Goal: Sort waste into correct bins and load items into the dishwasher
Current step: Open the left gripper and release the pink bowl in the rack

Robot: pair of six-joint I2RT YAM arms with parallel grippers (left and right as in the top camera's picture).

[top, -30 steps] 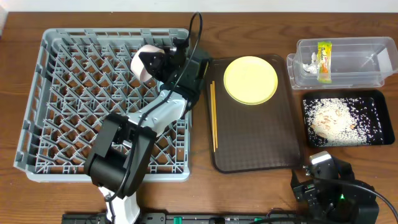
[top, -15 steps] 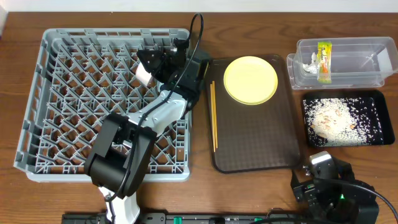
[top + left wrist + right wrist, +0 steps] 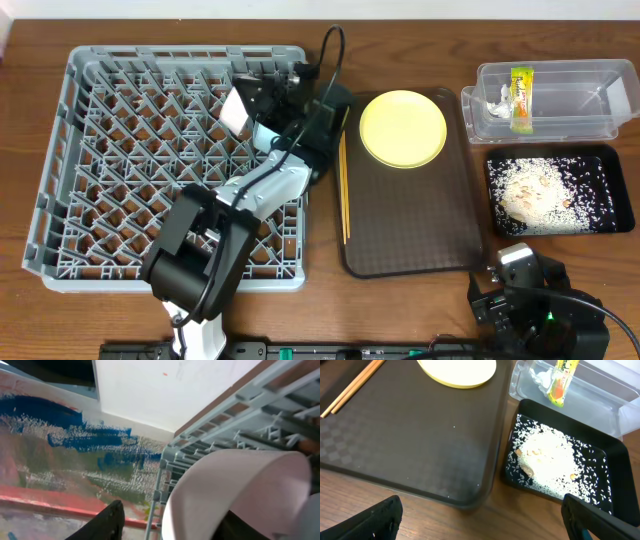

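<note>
One white round cup being released by left gripper, tilted over far right corner of grey latticed plastic dish rack. Likely loading step: cup set in rack, next, gripper draws away. Right gripper agape, empty, parked well apart.

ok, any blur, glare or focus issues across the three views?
Overhead: sharp and evenly lit, with a faint sheen on the clear tub. Left wrist: tilted, the white bowl too close and soft, the rack behind it slightly blurred. Right wrist: the black tray and its rice are crisp, while the gripper's own fingers are dark and out of focus.
</note>
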